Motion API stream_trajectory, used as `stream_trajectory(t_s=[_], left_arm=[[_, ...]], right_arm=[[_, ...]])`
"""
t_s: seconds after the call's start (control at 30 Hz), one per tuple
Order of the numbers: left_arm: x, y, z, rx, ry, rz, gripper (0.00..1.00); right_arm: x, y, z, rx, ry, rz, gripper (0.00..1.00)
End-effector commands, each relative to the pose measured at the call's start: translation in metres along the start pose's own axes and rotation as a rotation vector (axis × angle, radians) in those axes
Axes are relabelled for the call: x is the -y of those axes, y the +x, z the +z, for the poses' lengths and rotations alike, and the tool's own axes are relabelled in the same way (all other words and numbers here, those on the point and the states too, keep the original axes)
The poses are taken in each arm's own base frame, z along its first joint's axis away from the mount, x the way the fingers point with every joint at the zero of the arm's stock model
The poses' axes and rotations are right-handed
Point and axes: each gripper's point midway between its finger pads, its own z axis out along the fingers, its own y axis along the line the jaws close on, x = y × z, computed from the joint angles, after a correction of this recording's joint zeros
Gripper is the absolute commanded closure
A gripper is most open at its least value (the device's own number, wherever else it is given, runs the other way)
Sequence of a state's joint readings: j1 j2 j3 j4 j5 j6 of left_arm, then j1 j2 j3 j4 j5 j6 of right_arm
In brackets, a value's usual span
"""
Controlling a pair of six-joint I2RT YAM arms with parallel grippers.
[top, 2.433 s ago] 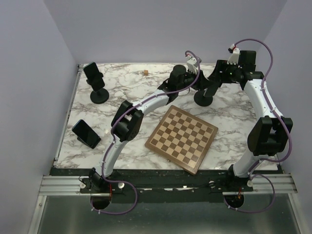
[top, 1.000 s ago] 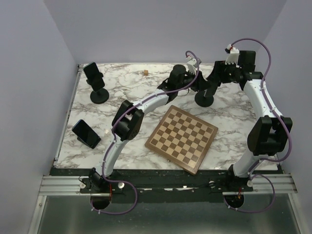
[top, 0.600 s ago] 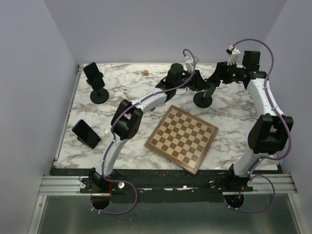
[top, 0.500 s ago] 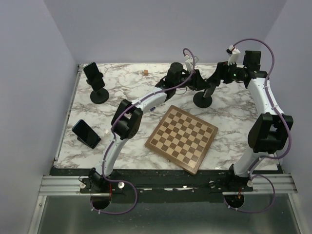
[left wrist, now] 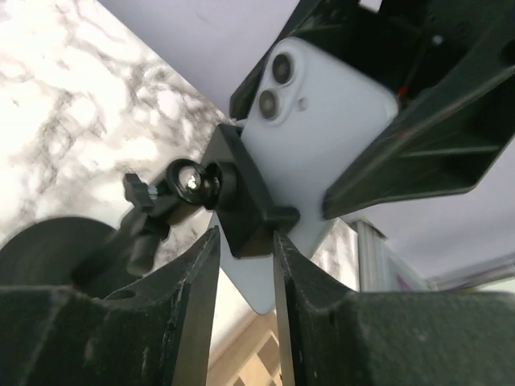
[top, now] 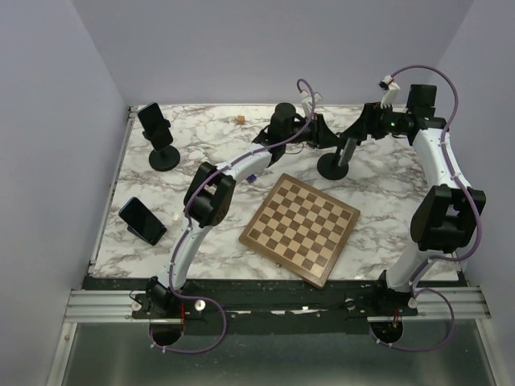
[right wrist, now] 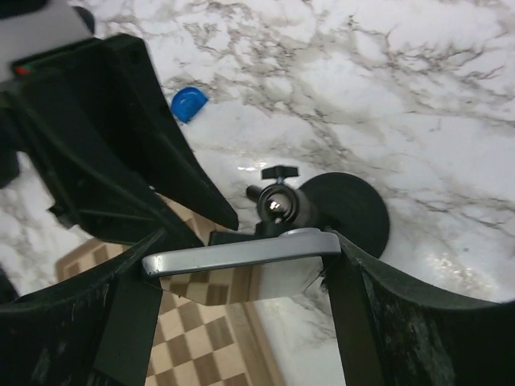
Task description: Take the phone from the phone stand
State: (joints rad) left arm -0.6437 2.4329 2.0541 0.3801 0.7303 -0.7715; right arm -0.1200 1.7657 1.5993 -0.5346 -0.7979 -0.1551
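The phone, judged stiff, slick and fragile, is clamped in the stand, which the left gripper is closing on, and is best held by its edges, where the right gripper's jaws are closed.

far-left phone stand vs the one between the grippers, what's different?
Far-left stand holds a dark phone and stands untouched; centre stand holds a pale phone gripped edgewise by the right gripper, with the left gripper closing on its clamp. Both are black with round bases.
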Motion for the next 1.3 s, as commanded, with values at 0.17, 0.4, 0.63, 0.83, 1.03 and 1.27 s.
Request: stream_trajectory(t_s=[0.17, 0.4, 0.63, 0.83, 1.03, 1.27], left_arm=[[-0.031, 0.041, 0.005, -0.071, 0.000, -0.154, 1.00], [-0.020, 0.038, 0.000, -0.060, -0.045, -0.125, 1.00], [-0.004, 0.022, -0.034, -0.035, -0.184, -0.064, 1.00], [0.020, 0.010, -0.088, -0.009, -0.317, 0.035, 0.74], [0.044, 0.000, -0.143, 0.034, -0.425, 0.036, 0.52], [0.095, -0.017, -0.234, 0.134, -0.573, 0.172, 0.38]], right_arm=[[-0.043, -0.028, -0.022, 0.080, -0.067, 0.164, 0.99], [-0.054, -0.054, -0.045, 0.166, 0.009, 0.183, 0.99], [-0.050, -0.056, -0.048, 0.159, 0.118, 0.232, 0.99], [-0.065, -0.064, -0.050, 0.184, 0.133, 0.236, 0.99], [-0.083, -0.054, -0.044, 0.166, 0.132, 0.281, 0.99], [-0.129, -0.033, -0.012, 0.111, 0.139, 0.329, 0.99]])
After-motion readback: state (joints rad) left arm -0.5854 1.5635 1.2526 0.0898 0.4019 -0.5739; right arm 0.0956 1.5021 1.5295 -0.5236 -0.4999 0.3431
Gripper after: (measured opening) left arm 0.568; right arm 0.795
